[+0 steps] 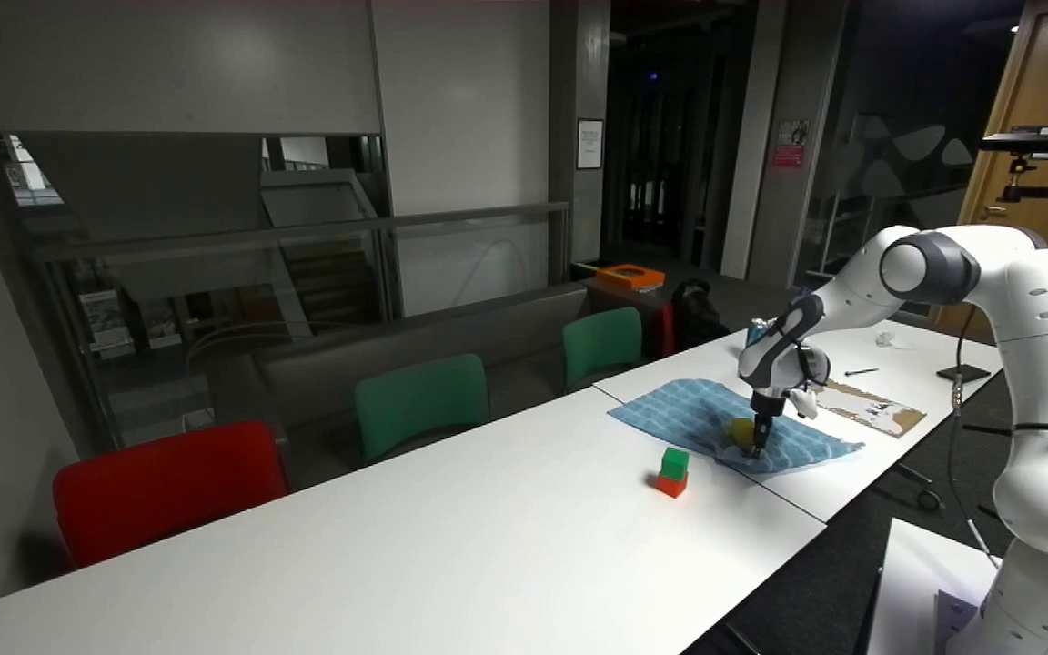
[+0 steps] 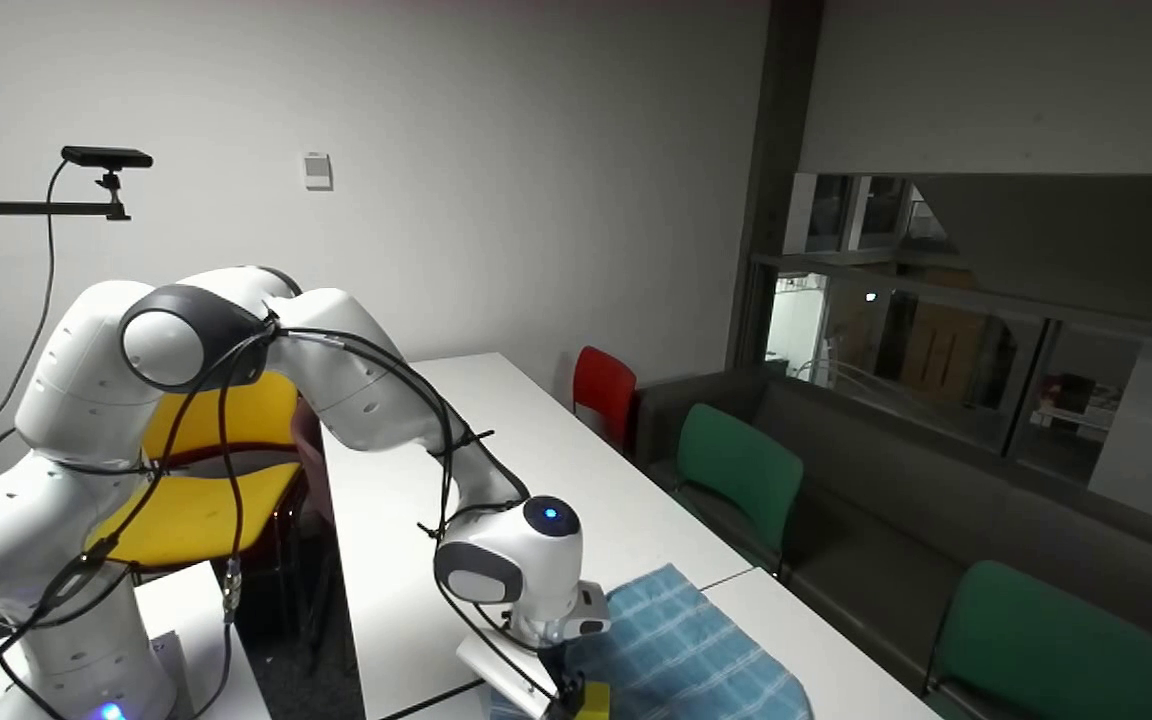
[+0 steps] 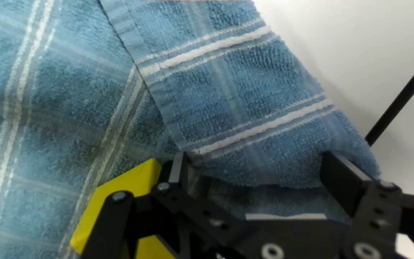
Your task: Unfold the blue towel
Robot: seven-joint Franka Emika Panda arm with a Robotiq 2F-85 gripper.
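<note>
The blue towel (image 1: 697, 409) lies on the white table in both exterior views, its white-lined cloth partly folded over. In the wrist view a flap of the towel (image 3: 235, 93) lies doubled over the layer beneath, its curved lower edge running between my fingers. My gripper (image 3: 255, 163) is open, fingers wide apart and pointing down at the cloth; whether the tips touch it I cannot tell. Against the outer side of the left-hand finger, a yellow block (image 3: 131, 183) rests on the towel. From an exterior view my gripper (image 1: 758, 446) is low over the towel's near part.
A green block (image 1: 675, 463) sits on a red block (image 1: 672, 485) beside the towel. Torn cardboard (image 1: 870, 408) and a blue can (image 1: 756, 332) are on the table (image 1: 397, 564). Green chairs (image 1: 422, 405) line its far side. A dark seam (image 3: 404, 97) crosses between tabletops.
</note>
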